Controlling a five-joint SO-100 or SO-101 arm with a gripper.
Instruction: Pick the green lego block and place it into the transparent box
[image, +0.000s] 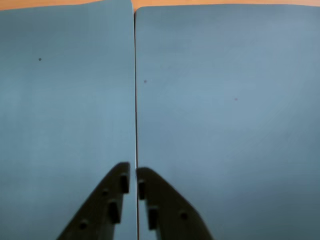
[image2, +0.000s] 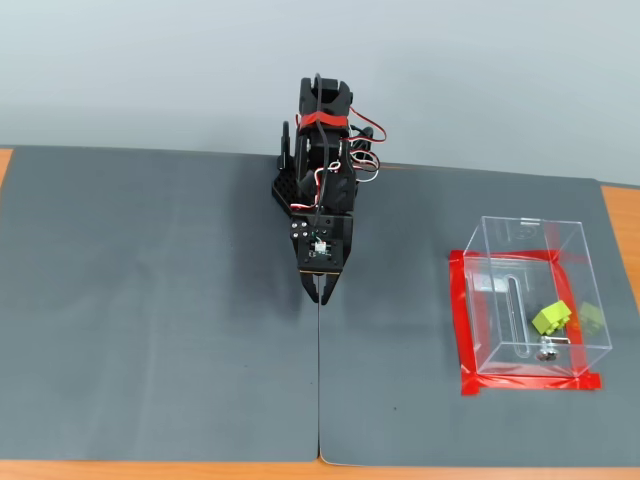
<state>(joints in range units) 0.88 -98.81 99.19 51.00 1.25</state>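
The block (image2: 551, 319) already lies inside the box (image2: 520, 229), near its front right corner, with a second green shape just beside it that may be only a reflection in the clear wall. So the placing step looks done, and the arm sits well apart from the box at the middle of the mat (image2: 150, 300).

The gripper (image2: 319, 291) is clenched and empty: in the wrist view its two black fingers (image: 122, 182) nearly meet over the seam between the two mat sheets, with nothing between them.

I judge that little is left beyond resting the arm.

Red tape (image2: 458, 320) borders the box base. Nothing stands on the mat between arm and box.
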